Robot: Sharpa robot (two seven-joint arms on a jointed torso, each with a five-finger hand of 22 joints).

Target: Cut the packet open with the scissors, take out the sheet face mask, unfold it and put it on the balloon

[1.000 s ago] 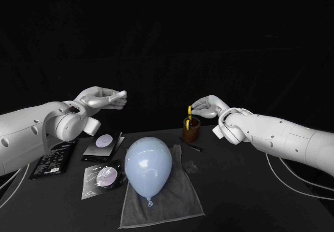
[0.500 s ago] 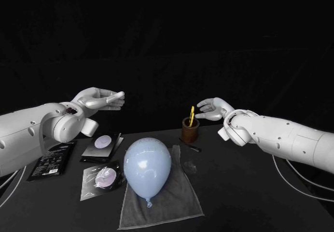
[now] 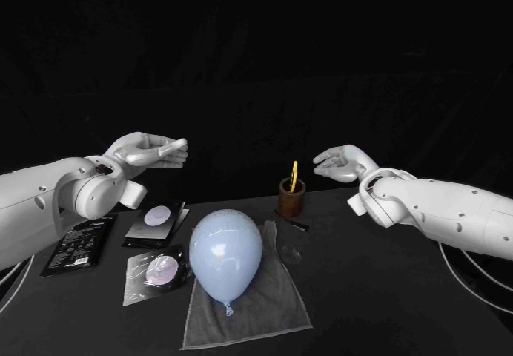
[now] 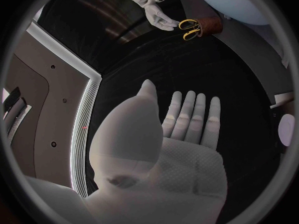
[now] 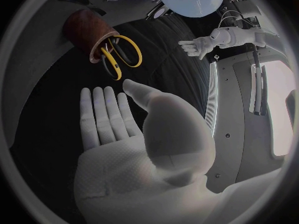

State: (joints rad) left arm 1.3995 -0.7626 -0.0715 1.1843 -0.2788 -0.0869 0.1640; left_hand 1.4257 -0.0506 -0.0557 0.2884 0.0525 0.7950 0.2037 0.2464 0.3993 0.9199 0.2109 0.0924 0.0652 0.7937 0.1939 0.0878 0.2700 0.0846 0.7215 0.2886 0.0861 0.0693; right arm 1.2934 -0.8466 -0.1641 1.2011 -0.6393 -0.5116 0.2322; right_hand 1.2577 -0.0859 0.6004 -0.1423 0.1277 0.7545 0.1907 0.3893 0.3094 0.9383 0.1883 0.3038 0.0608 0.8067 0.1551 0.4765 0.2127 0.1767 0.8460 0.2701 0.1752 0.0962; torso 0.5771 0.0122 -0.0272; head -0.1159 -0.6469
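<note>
Moved since the earlier frame: right robot hand (image 3: 344, 163), formerly at the scissors' yellow handles, now off them, raised beside the cup and apart from it. Left robot hand (image 3: 150, 152): barely shifted, raised over the table's left part. Scissors: turned in the cup. Cup, balloon and packets: unmoved.

Item 1. Scissors (image 3: 294, 176): blades down in brown cup (image 3: 292, 200), handles up, far middle of the table (image 3: 406, 297). Probably stood this way to offer the loops to a hand from above. Now untouched, so cutting is not yet begun.

Item 2. Balloon (image 3: 227, 251): pale blue, lying lengthways on grey cloth (image 3: 256, 315), knot toward the robot. The cloth likely keeps it from rolling.

Item 3. Packets, flat on the table left of the balloon:
- dark packet (image 3: 157, 222), with a pale round mark;
- clear packet (image 3: 153, 271), just beside the balloon;
- long black packet (image 3: 77, 248), furthest out.

Which one is meant for the scissors cannot be told. They are laid out on the left arm's side, apparently for that hand to lift while the right cuts.

Item 4. Hands: both hold nothing.
- Head view: sees them side-on, so the lie of the fingers is unclear.
- Wrist views: each palm is flat, fingers straight and side by side, thumb standing apart.
- Left wrist view: sees the cup from the side, with both yellow loops and the right hand just beside them; the head view gives the handles as one thin yellow edge.
- Right wrist view: shows the left hand across the table, palm spread.
</note>
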